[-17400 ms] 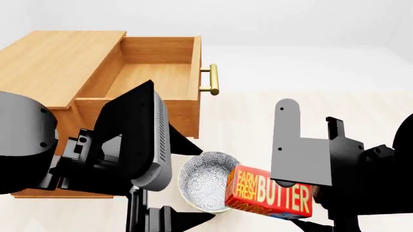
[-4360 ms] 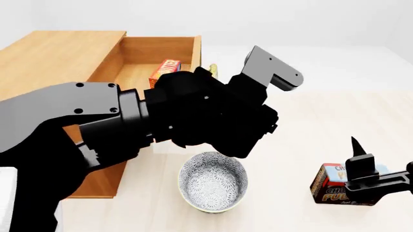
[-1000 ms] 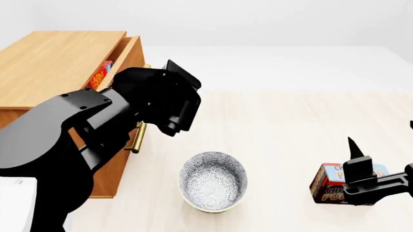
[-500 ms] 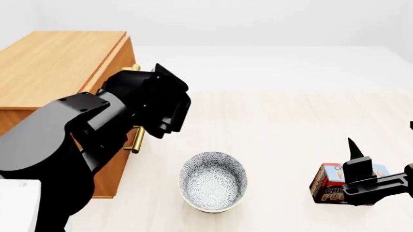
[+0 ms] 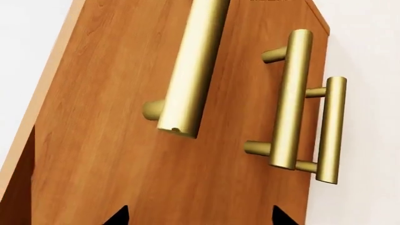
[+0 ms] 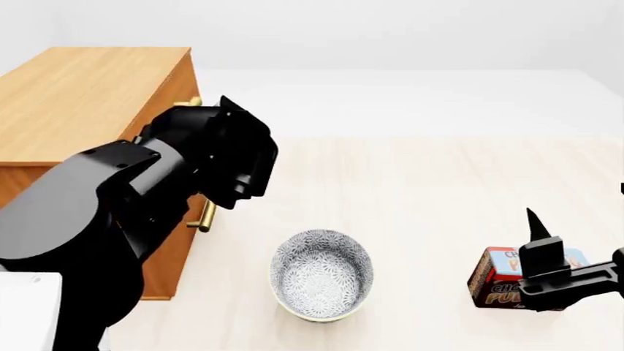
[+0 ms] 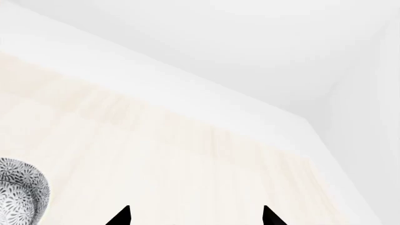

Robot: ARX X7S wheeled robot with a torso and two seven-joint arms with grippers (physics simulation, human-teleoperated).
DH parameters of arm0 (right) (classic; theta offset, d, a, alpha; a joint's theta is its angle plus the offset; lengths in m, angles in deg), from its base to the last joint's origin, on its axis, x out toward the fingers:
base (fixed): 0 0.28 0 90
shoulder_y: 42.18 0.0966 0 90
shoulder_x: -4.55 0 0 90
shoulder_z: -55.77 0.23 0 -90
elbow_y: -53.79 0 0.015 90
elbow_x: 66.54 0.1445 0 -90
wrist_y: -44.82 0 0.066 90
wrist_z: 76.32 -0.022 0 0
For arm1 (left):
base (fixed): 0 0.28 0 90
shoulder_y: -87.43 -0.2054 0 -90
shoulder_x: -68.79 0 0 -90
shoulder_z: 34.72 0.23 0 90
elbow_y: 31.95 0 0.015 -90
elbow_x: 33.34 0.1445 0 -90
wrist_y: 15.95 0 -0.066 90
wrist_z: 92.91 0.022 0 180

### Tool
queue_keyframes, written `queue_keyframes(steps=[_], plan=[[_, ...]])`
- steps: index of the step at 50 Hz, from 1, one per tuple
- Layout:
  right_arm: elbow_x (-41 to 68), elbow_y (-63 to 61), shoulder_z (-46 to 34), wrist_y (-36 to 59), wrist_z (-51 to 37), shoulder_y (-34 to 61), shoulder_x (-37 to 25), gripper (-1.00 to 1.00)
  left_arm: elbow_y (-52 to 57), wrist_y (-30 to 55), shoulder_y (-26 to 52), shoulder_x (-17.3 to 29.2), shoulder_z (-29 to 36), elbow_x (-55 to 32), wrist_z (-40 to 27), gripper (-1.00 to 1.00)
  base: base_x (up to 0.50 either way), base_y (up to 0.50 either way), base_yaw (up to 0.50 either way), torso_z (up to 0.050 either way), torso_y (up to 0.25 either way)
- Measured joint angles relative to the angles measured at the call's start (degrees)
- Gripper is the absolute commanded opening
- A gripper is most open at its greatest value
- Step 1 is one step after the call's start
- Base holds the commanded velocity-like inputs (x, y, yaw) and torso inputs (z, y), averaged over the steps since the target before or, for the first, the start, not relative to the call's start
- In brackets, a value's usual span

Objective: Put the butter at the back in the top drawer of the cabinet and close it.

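On the floor, patterned bowl (image 6: 322, 274), pudding box (image 6: 507, 279), beside cabinet (image 6: 88, 102).

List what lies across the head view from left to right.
Cabinet → left arm against the cabinet front → patterned bowl → chocolate pudding box → right gripper at the right edge, beside the box.

Simulated bare room: wood cabinet (image 6: 88, 95), pale floor (image 6: 429, 197), white walls (image 6: 390, 33).
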Motion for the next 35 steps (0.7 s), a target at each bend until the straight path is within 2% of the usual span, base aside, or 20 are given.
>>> queue_keyframes(steps=[19, 35], plan=[[-0.4, 0.0, 0.3, -0.1, 0.2, -0.5, 0.0, 1.00, -0.9, -0.2, 0.4, 0.0, -1.3, -0.2, -0.5, 1.00, 0.00, 0.00, 0.00, 0.000, 0.000], [-0.3, -0.1, 0.5, -0.2, 0.0, -0.9, 0.0, 1.00, 6.0, 0.6, 1.4, 0.0, 0.2, -0.1, -2.3, 1.00, 0.00, 0.00, 0.00, 0.000, 0.000]])
